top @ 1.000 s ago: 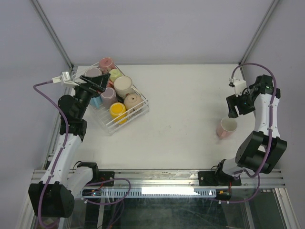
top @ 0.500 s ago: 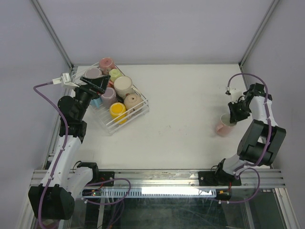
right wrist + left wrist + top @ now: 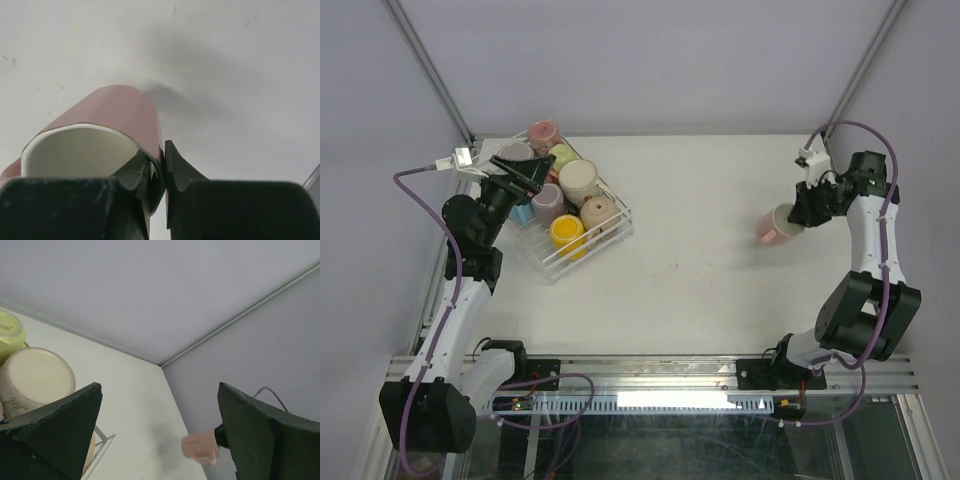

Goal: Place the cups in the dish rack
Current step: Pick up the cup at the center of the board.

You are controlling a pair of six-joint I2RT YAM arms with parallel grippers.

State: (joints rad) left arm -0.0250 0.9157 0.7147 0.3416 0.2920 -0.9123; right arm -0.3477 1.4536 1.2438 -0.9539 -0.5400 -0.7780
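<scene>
A pink cup (image 3: 773, 225) hangs tilted above the right side of the table, its shadow below it. My right gripper (image 3: 800, 213) is shut on its rim. In the right wrist view one finger sits inside the pink cup (image 3: 112, 112) and the other outside; the right gripper (image 3: 162, 152) pinches the wall. The clear dish rack (image 3: 605, 243) stands at the far left with several cups in it: yellow (image 3: 566, 231), beige (image 3: 597, 212), cream (image 3: 579, 180). My left gripper (image 3: 523, 172) hovers over the rack's left side, open and holding nothing. The left gripper (image 3: 160, 435) frames the far pink cup (image 3: 199, 446).
A cream cup (image 3: 35, 377) and a green cup (image 3: 9, 330) lie below the left fingers. Metal frame posts (image 3: 430, 70) stand at the table's back corners, with the enclosure walls close behind. White tabletop (image 3: 700, 270) spreads between rack and right arm.
The right gripper dropped onto the pink cup, shut on its rim, and lifted it up and leftward off the table. The left arm has barely moved.
</scene>
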